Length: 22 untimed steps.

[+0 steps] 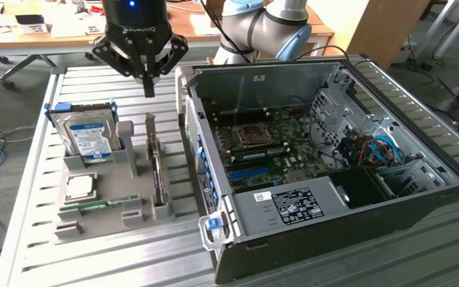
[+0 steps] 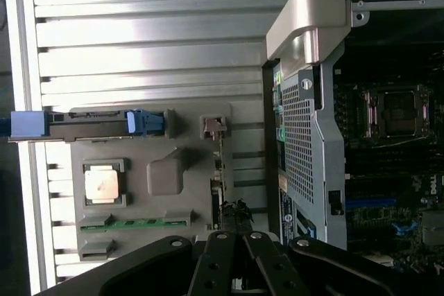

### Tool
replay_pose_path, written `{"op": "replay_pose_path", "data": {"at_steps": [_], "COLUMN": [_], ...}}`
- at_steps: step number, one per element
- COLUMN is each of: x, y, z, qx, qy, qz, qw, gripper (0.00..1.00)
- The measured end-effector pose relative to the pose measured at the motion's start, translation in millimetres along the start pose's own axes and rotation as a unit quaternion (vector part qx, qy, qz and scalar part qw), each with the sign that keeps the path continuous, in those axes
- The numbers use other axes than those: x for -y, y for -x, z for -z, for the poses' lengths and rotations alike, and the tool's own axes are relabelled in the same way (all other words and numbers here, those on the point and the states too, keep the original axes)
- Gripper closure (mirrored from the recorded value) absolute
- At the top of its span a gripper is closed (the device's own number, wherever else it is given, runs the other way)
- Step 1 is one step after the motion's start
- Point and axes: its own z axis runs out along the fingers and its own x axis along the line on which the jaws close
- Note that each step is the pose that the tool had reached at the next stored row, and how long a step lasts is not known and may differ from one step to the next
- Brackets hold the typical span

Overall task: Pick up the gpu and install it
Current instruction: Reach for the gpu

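In the exterior view the gripper (image 1: 148, 88) hangs clenched and empty over the gray holder (image 1: 134, 158) on the counter (image 1: 70, 263), where the gpu (image 1: 158, 170) stands on edge (likely so its top edge can be pinched). In the wrist view the gpu (image 2: 217, 171) sits edge-on just beyond the fingertips, beside the open computer case (image 2: 305, 136).

The surface (image 1: 94, 263) (image 2: 139, 32) is a silver metal top of long ribbed slats laid side by side. Two things rest directly on it. A grey moulded plastic parts holder (image 1: 94, 226) (image 2: 166, 175) lies flat toward the exterior view's left. Just beside it, toward the exterior view's right, a black metal computer case (image 1: 389, 221) (image 2: 312, 143) lies on its side, open face up. A narrow strip of bare slats separates them.
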Motion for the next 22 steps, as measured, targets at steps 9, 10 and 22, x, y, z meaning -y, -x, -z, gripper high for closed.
{"op": "replay_pose_path", "data": {"at_steps": [9, 10, 22], "x": [18.1, 20.5, 45.1], "y": [-3.1, -2.9, -1.4], "z": [0.2, 0.3, 0.1], "qx": [0.0001, 0.0, 0.0], "qy": [0.0, 0.0, 0.0], "qz": [0.0, 0.0, 0.0], "qw": [1.0, 1.0, 1.0], "gripper": [0.89, 0.89, 0.89]}}
